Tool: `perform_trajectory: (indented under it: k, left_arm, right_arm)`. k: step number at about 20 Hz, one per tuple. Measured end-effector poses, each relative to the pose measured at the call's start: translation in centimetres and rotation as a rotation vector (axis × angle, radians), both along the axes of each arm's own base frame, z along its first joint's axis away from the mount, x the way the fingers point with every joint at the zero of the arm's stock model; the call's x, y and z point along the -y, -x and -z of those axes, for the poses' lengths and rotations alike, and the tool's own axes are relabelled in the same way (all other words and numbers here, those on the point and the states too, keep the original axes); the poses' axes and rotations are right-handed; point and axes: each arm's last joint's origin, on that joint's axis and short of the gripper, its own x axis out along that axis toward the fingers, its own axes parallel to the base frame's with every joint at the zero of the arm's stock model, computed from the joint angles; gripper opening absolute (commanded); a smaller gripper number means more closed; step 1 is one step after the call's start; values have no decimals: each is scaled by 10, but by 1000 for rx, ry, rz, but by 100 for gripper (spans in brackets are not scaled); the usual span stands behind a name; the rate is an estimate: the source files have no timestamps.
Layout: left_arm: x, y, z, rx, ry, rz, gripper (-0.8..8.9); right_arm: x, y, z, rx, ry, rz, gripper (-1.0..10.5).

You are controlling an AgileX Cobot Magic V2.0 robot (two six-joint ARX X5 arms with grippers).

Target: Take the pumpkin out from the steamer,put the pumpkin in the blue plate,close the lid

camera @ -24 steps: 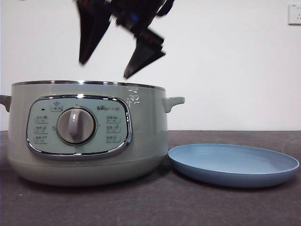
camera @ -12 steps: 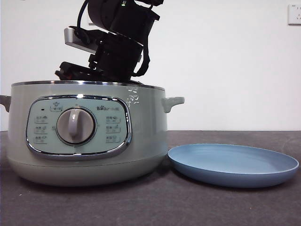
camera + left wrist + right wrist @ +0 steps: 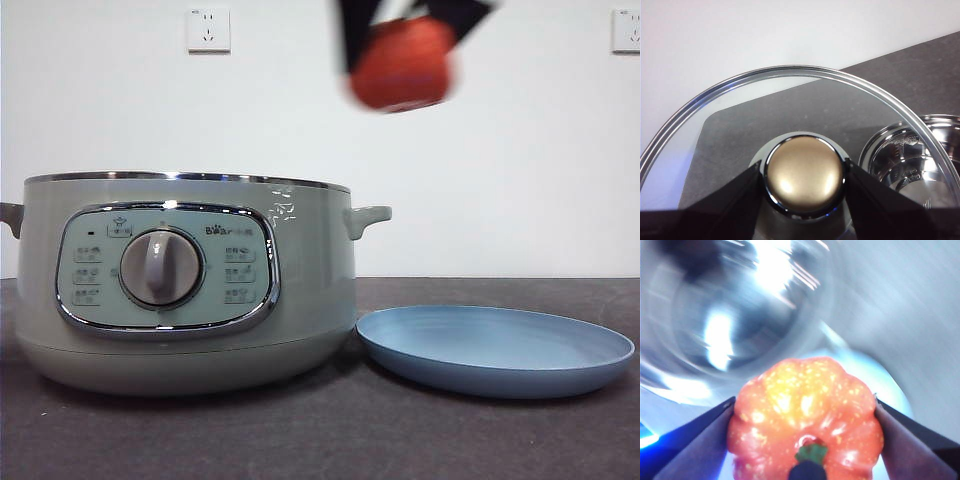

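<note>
My right gripper [image 3: 405,40] is shut on the orange-red pumpkin [image 3: 402,65] and holds it high in the air, above and between the steamer [image 3: 185,280] and the blue plate [image 3: 495,350]; it is blurred by motion. In the right wrist view the speckled pumpkin [image 3: 805,415] fills the space between the jaws of the right gripper [image 3: 805,440], with the open pot [image 3: 735,320] beyond it at the top left. My left gripper [image 3: 805,182] is shut on the knob [image 3: 804,172] of the glass lid [image 3: 730,115], held off the pot [image 3: 912,160].
The steamer stands open at the left of the dark table [image 3: 330,430], the plate just right of it. A white wall with two sockets [image 3: 208,28] is behind.
The right gripper went down into the pot, closed on the pumpkin, and has lifted it up and to the right, out of the steamer.
</note>
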Motion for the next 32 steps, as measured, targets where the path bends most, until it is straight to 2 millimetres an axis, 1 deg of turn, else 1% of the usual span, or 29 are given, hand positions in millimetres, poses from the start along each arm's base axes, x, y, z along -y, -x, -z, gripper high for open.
perform_trajectory:
  k: [2, 4, 6, 8, 9, 11, 14, 16, 18, 20, 23, 25, 26, 27, 29, 32]
  left_arm:
    - [0, 0, 0, -2, 4, 14, -9]
    - [1, 0, 0, -4, 8, 25, -9]
    - [1, 0, 0, -6, 12, 40, -9]
    - [1, 0, 0, -7, 18, 47, -8]
    - [2, 0, 0, -8, 18, 49, -9]
    - [2, 0, 0, -7, 21, 51, -9]
    - [3, -1, -2, 10, 39, 72, -9]
    - [3, -1, -2, 15, 44, 78, -9]
    - [4, -1, -3, 14, 52, 102, -9]
    - [4, -1, -3, 18, 60, 120, -9]
    - [4, -1, -3, 19, 60, 118, -9]
    - [4, -1, -3, 19, 60, 119, -9]
    - [4, -1, -3, 20, 61, 118, -9]
    - [4, -1, -3, 20, 61, 119, -9]
    - [4, -1, -3, 19, 60, 119, -9]
    - [4, -1, -3, 19, 61, 119, -9]
  right_arm:
    - [31, 9, -9, -52, 47, 138, -8]
    - [51, 16, -16, -27, 57, 252, -8]
    - [65, 25, -12, 10, 64, 334, -8]
    - [73, 32, -1, 49, 24, 371, -8]
    - [74, 34, 7, 65, 6, 376, -8]
    - [75, 36, 33, 78, -22, 378, -8]
    - [71, 29, 79, 69, -17, 377, -7]
    - [67, 24, 104, 94, -41, 378, -5]
    - [63, 17, 120, 121, -66, 377, -1]
    - [57, 7, 129, 131, -85, 372, -1]
    - [51, -7, 145, 68, -131, 305, 2]
    - [49, -14, 158, 41, -111, 297, 8]
    - [49, -17, 163, 32, -102, 300, 39]
    - [50, -20, 168, 22, -91, 304, 97]
    - [53, -24, 176, 0, -72, 319, 243]
    - [58, -27, 181, -25, -55, 339, 404]
